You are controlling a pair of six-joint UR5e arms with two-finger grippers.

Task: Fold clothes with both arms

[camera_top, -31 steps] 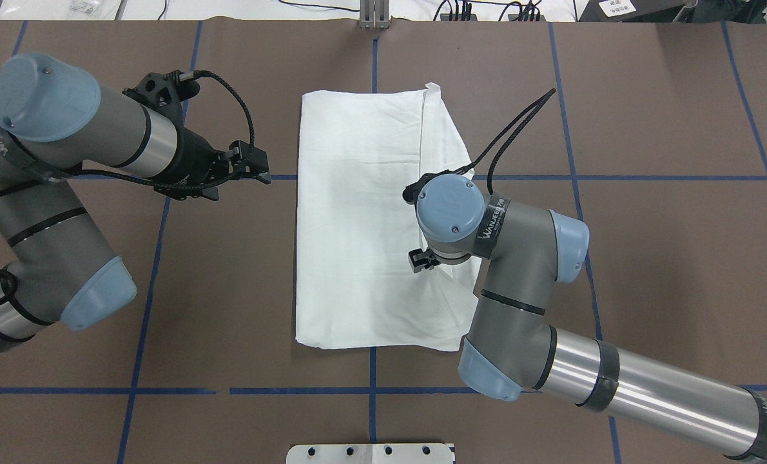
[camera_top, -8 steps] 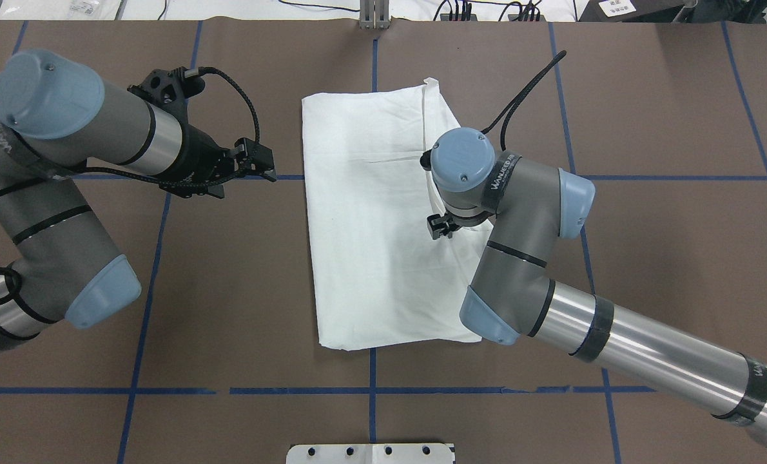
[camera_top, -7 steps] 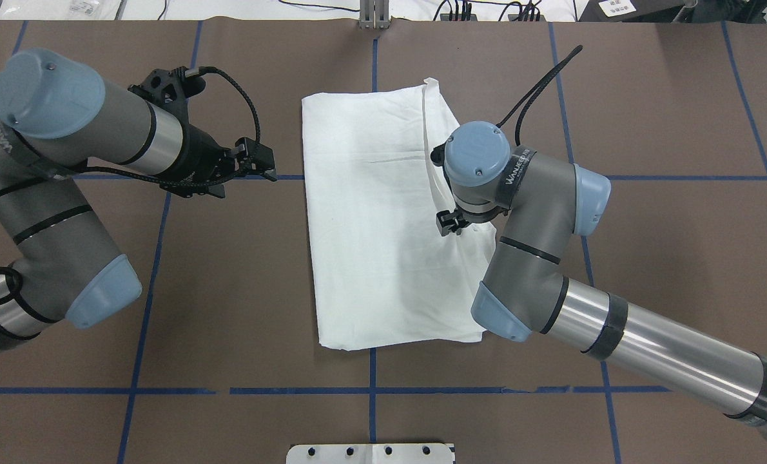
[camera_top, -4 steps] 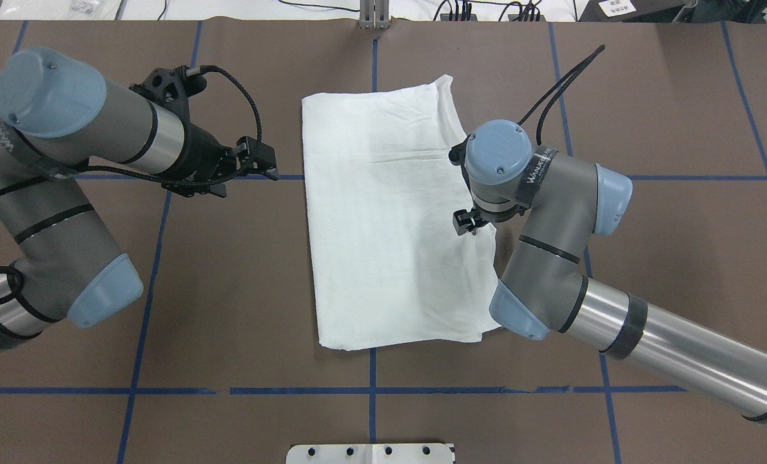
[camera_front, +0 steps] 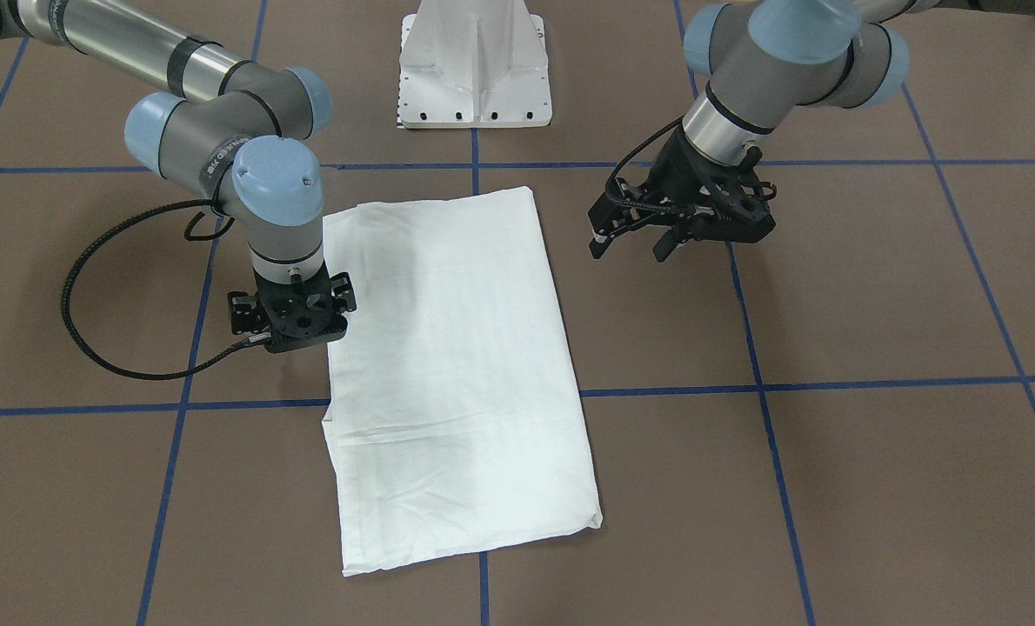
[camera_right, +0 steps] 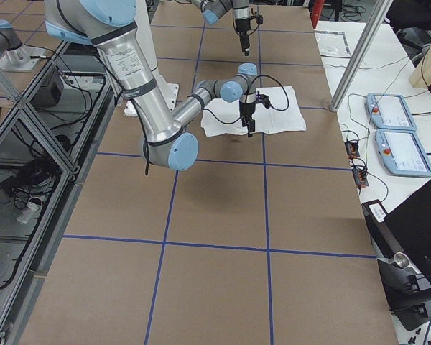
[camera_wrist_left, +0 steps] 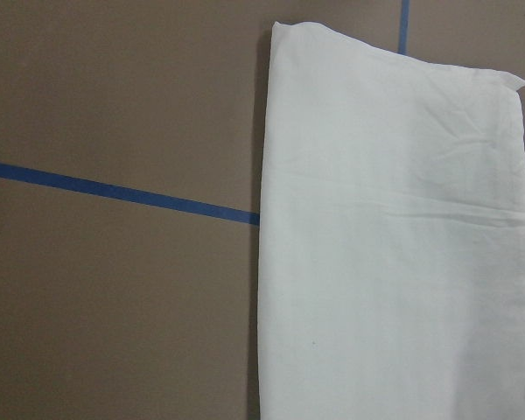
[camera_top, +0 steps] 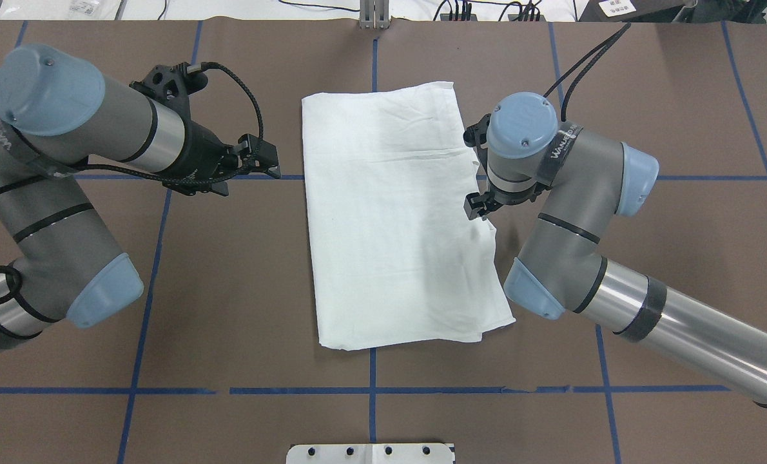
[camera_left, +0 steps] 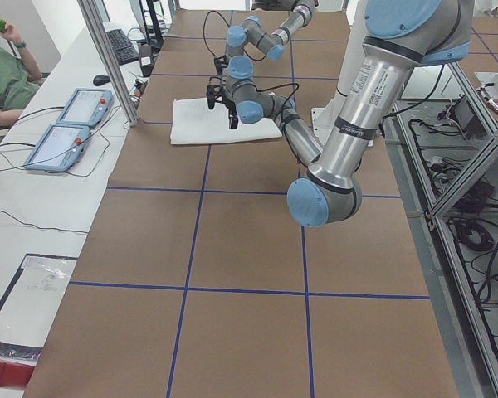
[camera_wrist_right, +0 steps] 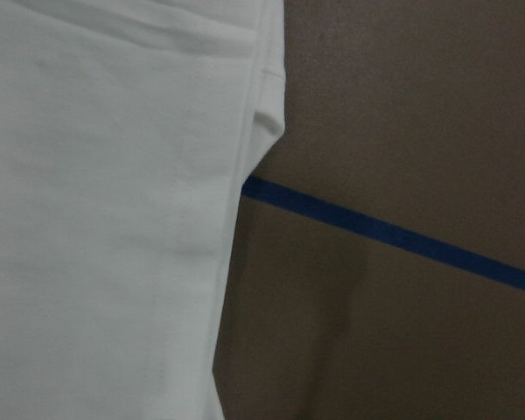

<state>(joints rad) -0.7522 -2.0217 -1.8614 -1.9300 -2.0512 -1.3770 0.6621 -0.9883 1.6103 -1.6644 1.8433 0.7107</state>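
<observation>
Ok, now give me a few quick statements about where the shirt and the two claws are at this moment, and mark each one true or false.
1. The white shirt lies folded into a rectangle on the table. True.
2. The left claw is shut on the shirt. False: it is open and hangs over bare table beside the shirt.
3. The right claw points down at one long edge of the shirt. True.
4. Black printed text shows on the shirt's top face. False: only plain white cloth shows.
5. A white pedestal base stands at the robot's side of the table. True.
</observation>
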